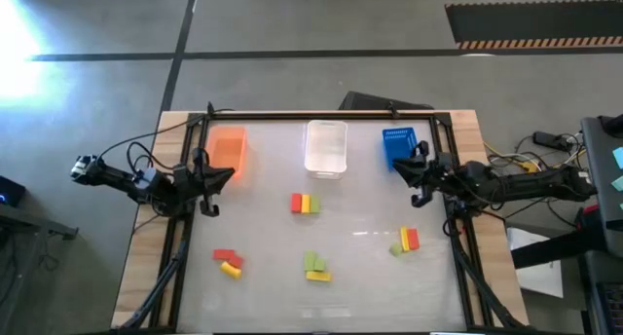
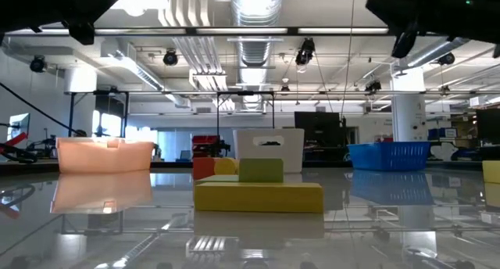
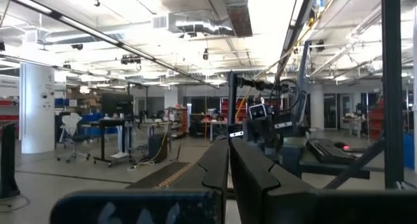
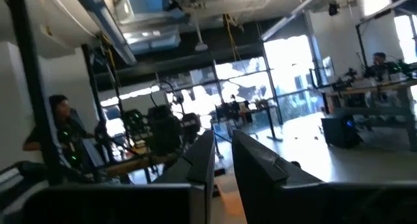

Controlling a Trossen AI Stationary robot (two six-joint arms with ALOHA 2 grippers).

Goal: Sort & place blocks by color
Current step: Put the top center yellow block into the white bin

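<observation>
- Both tools hang above the tabletop [image 1: 273,277] with nothing in them: the left tool [image 1: 206,206] at the left edge beside the orange bin [image 1: 227,150], the right tool [image 1: 417,191] just by the blue bin [image 1: 397,145].
- Each tool's fingers sit almost together, only a thin slit between them.
- Blocks lie in four small clusters: one [image 1: 305,204] in front of the clear bin [image 1: 326,146], one [image 1: 228,262] front left, one [image 1: 316,268] front centre, one [image 1: 405,241] right.

Glossy table [image 1: 360,296] with wood edges. Orange bin [image 1: 227,148], clear bin [image 1: 326,146], blue bin [image 1: 397,145] along far edge. Blocks [image 1: 306,204] scattered in four small clusters nearer.
</observation>
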